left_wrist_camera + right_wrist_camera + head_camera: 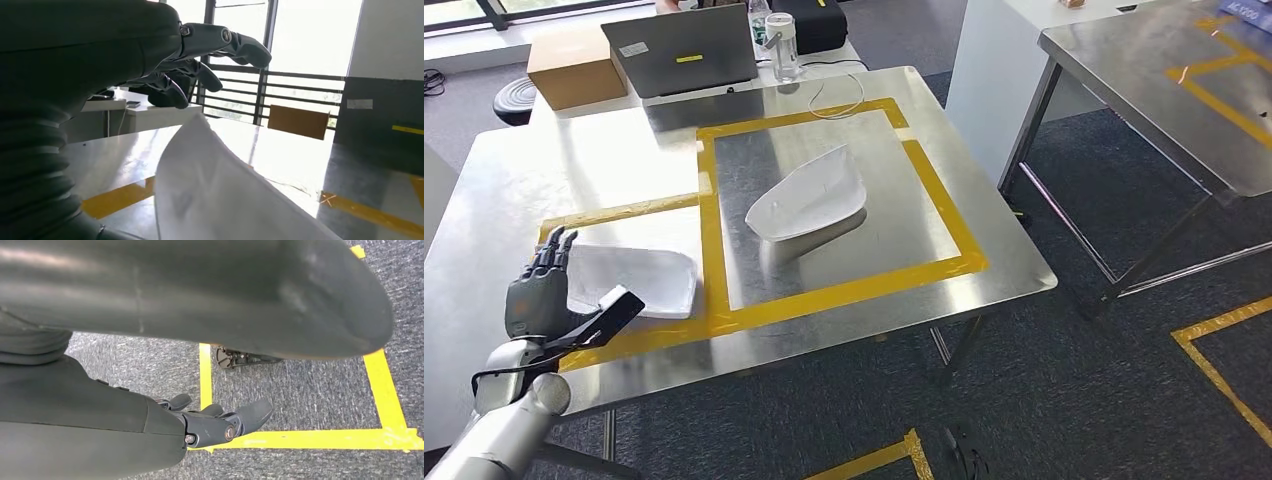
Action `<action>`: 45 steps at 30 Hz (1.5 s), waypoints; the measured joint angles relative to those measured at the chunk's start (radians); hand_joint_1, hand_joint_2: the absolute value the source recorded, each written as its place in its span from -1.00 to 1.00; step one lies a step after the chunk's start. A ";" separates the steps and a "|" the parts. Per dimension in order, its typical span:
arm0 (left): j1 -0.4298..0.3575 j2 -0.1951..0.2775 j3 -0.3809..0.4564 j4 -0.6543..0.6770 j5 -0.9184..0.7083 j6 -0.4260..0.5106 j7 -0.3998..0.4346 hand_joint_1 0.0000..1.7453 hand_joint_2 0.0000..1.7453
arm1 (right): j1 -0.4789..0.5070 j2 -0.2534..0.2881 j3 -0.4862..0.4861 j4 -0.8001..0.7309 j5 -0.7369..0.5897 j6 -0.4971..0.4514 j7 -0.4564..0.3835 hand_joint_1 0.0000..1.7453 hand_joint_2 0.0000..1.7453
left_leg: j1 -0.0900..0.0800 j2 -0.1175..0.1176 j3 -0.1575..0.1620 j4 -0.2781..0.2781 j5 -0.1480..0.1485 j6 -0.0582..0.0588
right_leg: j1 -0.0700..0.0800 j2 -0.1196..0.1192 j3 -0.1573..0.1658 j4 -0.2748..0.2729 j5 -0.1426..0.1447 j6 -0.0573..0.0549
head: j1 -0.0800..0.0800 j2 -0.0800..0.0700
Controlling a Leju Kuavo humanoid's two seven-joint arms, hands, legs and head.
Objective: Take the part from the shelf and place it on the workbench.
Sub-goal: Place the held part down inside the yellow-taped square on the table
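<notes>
A white curved part [639, 278] lies flat on the steel workbench [624, 170], inside the left yellow-taped zone. My left hand [549, 290] hovers at its near-left end with its fingers spread upward and its thumb stretched toward the part. In the left wrist view the dark fingers [200, 55] arch above the white part [220, 190] with a gap between them. A second white part [809, 195] rests tilted in the middle taped square. My right hand [220, 422] hangs over the carpet with loosely extended fingers, holding nothing.
A laptop [682, 52], a cardboard box [574, 65], a clear bottle [782, 45] and a thin white cable [839, 100] sit at the workbench's far side. Another steel table [1164, 90] stands to the right. Yellow tape [1224, 370] marks the carpet.
</notes>
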 joint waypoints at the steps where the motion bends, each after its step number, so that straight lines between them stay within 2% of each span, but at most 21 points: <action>1: -0.003 0.004 0.002 -0.003 0.012 0.019 -0.005 -1.00 -1.00 | 0.000 0.000 0.000 0.000 0.000 -0.001 -0.001 -1.00 -1.00 | -0.001 0.000 0.002 -0.003 0.003 0.007 | -0.001 0.001 0.002 -0.005 0.004 0.005 | 0.000 0.000; 4: -0.024 0.013 0.019 -0.028 0.057 0.091 -0.066 -1.00 -1.00 | 0.002 0.001 -0.001 0.000 0.001 -0.003 0.000 -1.00 -1.00 | 0.010 0.005 0.020 -0.044 0.028 0.025 | 0.002 -0.003 -0.005 0.013 -0.015 0.019 | 0.001 0.000; 8: -0.049 0.017 0.112 -0.151 0.055 0.138 -0.207 -1.00 -1.00 | 0.004 0.001 -0.001 0.000 0.003 -0.008 0.008 -1.00 -1.00 | 0.018 0.012 0.019 -0.052 0.036 0.028 | -0.012 -0.008 -0.104 0.231 -0.116 0.037 | 0.005 0.000; 10: -0.052 0.016 0.165 -0.238 0.035 0.140 -0.241 -1.00 -1.00 | 0.006 0.001 -0.001 0.000 0.004 -0.011 0.010 -1.00 -1.00 | 0.026 0.014 0.013 -0.040 0.033 0.019 | -0.023 -0.011 -0.106 0.233 -0.088 0.051 | 0.005 0.000; 12: -0.054 0.015 0.208 -0.341 0.023 0.140 -0.255 -1.00 -1.00 | 0.004 0.002 -0.001 0.000 0.005 -0.015 0.009 -1.00 -1.00 | 0.037 0.014 0.000 -0.017 0.024 -0.001 | -0.034 -0.015 -0.050 0.119 -0.031 0.070 | 0.006 0.000; 13: -0.051 0.015 0.227 -0.404 0.022 0.140 -0.259 -1.00 -1.00 | 0.002 0.004 -0.001 0.000 0.006 -0.017 0.009 -1.00 -1.00 | 0.040 0.014 -0.010 -0.003 0.018 -0.013 | -0.036 -0.013 -0.030 0.076 -0.012 0.072 | 0.009 0.000; 14: -0.043 0.015 0.245 -0.471 0.021 0.140 -0.261 -1.00 -1.00 | 0.002 0.006 -0.001 0.000 0.007 -0.018 0.008 -1.00 -1.00 | 0.039 0.014 -0.018 0.010 0.014 -0.024 | -0.037 -0.009 -0.019 0.051 -0.008 0.067 | 0.011 0.000; 18: 0.017 0.013 0.291 -0.725 0.022 0.142 -0.265 -1.00 -1.00 | 0.004 0.008 -0.002 0.000 0.009 -0.018 0.003 -1.00 -1.00 | 0.036 0.012 -0.038 0.032 0.009 -0.047 | -0.036 -0.003 -0.039 0.063 -0.010 0.019 | 0.008 0.000; 20: 0.046 0.013 0.305 -0.811 0.025 0.142 -0.266 -1.00 -1.00 | 0.004 0.008 -0.002 0.000 0.010 -0.018 0.001 -1.00 -1.00 | 0.038 0.012 -0.062 0.090 -0.043 -0.050 | -0.034 -0.005 -0.050 0.059 0.001 0.001 | 0.006 0.000; 22: 0.093 0.013 0.320 -0.905 0.031 0.142 -0.265 -1.00 -1.00 | 0.003 0.008 -0.002 0.000 0.013 -0.019 -0.001 -1.00 -1.00 | 0.034 0.012 -0.100 0.209 -0.123 -0.048 | -0.027 -0.006 -0.064 0.057 0.014 -0.011 | 0.005 0.000; 24: 0.177 0.009 0.336 -1.036 0.037 0.142 -0.265 -1.00 -1.00 | 0.005 0.007 -0.003 0.000 0.018 -0.022 -0.002 -1.00 -1.00 | 0.028 0.011 -0.114 0.292 -0.159 -0.040 | -0.019 -0.003 -0.079 0.057 0.026 -0.016 | 0.005 0.000; 26: 0.265 0.001 0.345 -1.175 0.045 0.142 -0.266 -1.00 -1.00 | 0.006 0.007 -0.003 0.000 0.021 -0.024 -0.002 -1.00 -1.00 | 0.020 0.011 -0.065 0.242 -0.131 -0.022 | -0.010 -0.001 -0.094 0.057 0.039 -0.018 | 0.005 0.000; 29: 0.343 -0.011 0.353 -1.338 0.050 0.142 -0.266 -1.00 -1.00 | 0.005 0.005 -0.003 0.000 0.021 -0.028 -0.002 -1.00 -1.00 | 0.000 0.015 0.052 0.062 -0.093 0.009 | -0.002 -0.004 -0.107 0.054 0.059 -0.011 | 0.006 0.000; 33: 0.393 -0.019 0.363 -1.455 0.051 0.142 -0.266 -1.00 -1.00 | 0.004 0.003 -0.003 0.000 0.021 -0.030 -0.002 -1.00 -1.00 | -0.008 0.017 0.058 0.008 -0.062 0.019 | -0.006 -0.012 -0.104 0.034 0.083 0.016 | 0.004 0.000; 35: 0.409 -0.025 0.363 -1.490 0.054 0.141 -0.265 -1.00 -1.00 | 0.004 0.001 -0.003 0.000 0.021 -0.032 -0.002 -1.00 -1.00 | -0.001 0.018 0.045 -0.010 -0.029 0.030 | -0.003 -0.013 -0.118 0.064 0.032 0.024 | 0.007 0.000; 37: 0.430 -0.032 0.363 -1.520 0.058 0.140 -0.265 -1.00 -1.00 | 0.003 -0.002 -0.003 0.000 0.021 -0.032 -0.009 -1.00 -1.00 | 0.002 0.019 0.021 -0.015 -0.002 0.037 | -0.004 -0.013 -0.144 0.167 -0.068 0.030 | 0.009 0.000; 38: 0.448 -0.037 0.361 -1.535 0.053 0.140 -0.264 -1.00 -1.00 | 0.002 -0.004 -0.003 0.000 0.023 -0.029 -0.016 -1.00 -1.00 | 0.001 0.021 0.006 -0.014 0.009 0.038 | -0.004 -0.013 -0.153 0.226 -0.102 0.034 | 0.010 0.000; 39: 0.469 -0.044 0.355 -1.550 0.040 0.140 -0.264 -1.00 -1.00 | 0.001 -0.007 -0.003 0.000 0.025 -0.026 -0.024 -1.00 -1.00 | 0.001 0.023 -0.009 -0.012 0.019 0.038 | -0.004 -0.013 -0.153 0.268 -0.113 0.037 | 0.010 0.000; 41: 0.515 -0.064 0.334 -1.582 -0.001 0.140 -0.265 -1.00 -1.00 | 0.001 -0.014 -0.003 0.000 0.033 -0.017 -0.040 -1.00 -1.00 | 0.001 0.025 -0.040 -0.004 0.037 0.035 | -0.004 -0.014 -0.108 0.260 -0.077 0.040 | 0.010 0.000; 43: 0.557 -0.092 0.300 -1.611 -0.051 0.140 -0.257 -1.00 -1.00 | -0.003 -0.022 -0.003 -0.001 0.042 -0.010 -0.049 -1.00 -1.00 | 0.000 0.025 -0.068 0.009 0.053 0.029 | -0.003 -0.014 -0.004 0.132 -0.051 0.036 | 0.011 0.000; 45: 0.595 -0.120 0.251 -1.632 -0.086 0.140 -0.247 -1.00 -1.00 | -0.007 -0.027 -0.003 -0.004 0.052 -0.003 -0.050 -1.00 -1.00 | -0.002 0.026 -0.079 0.016 0.065 0.020 | 0.000 -0.013 0.065 0.029 -0.063 0.022 | 0.012 0.000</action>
